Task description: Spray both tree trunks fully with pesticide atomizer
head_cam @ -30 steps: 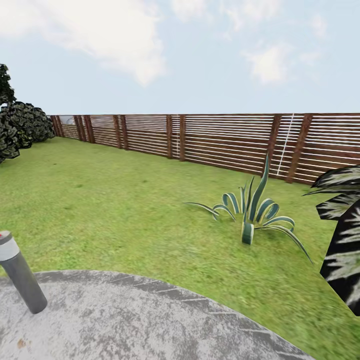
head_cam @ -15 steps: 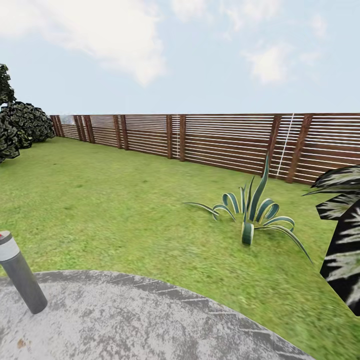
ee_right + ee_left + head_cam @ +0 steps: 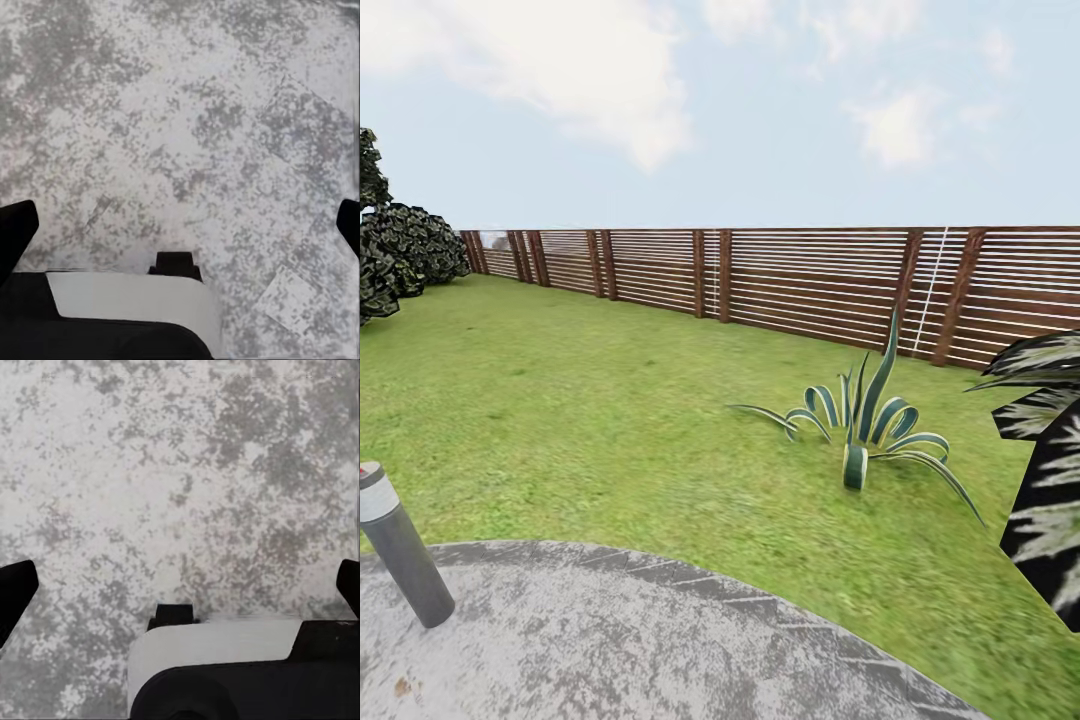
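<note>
The pesticide atomizer and both trees are out of view. The head view looks across the garden: the floor is green grass with a rounded grey stone paving slab nearest me, ringed by a brown slatted fence. In the left wrist view my left gripper hangs open over mottled grey stone, its black fingertips far apart with nothing between them. My right gripper is likewise open over the stone, holding nothing.
A short grey bollard lamp stands at the paving's left edge. A striped agave grows in the grass ahead to the right. A dark white-streaked plant crowds the right edge. Dark shrubs sit far left.
</note>
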Robot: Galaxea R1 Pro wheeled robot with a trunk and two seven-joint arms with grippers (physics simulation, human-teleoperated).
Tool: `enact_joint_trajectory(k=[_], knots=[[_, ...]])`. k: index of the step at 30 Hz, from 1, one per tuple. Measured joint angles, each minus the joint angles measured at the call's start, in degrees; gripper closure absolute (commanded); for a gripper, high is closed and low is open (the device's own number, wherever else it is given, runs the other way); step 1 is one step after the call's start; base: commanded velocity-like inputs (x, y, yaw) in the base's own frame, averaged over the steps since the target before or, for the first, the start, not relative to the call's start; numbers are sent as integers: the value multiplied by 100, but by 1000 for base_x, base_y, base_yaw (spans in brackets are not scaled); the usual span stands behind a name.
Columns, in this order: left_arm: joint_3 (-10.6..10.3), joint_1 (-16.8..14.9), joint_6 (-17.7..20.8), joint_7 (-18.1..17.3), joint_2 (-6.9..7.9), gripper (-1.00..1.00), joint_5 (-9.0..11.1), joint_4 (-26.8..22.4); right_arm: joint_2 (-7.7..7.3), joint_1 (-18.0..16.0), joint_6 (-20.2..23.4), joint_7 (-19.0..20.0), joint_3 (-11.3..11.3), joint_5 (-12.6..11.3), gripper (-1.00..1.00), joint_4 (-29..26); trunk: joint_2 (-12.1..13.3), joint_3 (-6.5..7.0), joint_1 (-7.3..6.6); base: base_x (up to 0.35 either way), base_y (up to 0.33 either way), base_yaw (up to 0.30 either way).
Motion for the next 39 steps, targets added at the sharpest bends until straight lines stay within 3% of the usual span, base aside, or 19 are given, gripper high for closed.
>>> enact_joint_trajectory(k=[8, 13, 21, 39], knots=[[4, -86, -9, 1, -1, -100, -10, -946, -50, -41, -47, 0, -9, -6, -100, -1005, 0, 0, 0, 0, 0, 0], [-1, -479, -8, -4, -2, -100, -32, -1171, -52, -271, -541, 0, -10, -7, -100, -1311, 0, 1, 0, 0, 0, 0], [-39, -700, -17, -21, 5, -100, -59, -1165, -45, -358, -1118, 0, -14, -9, -100, -1300, 0, -1, 0, 0, 0, 0], [-27, -659, -22, -70, 12, -100, -91, -1087, -53, -362, -1171, 24, -7, 8, -100, -1070, 0, -1, 0, 0, 0, 0]])
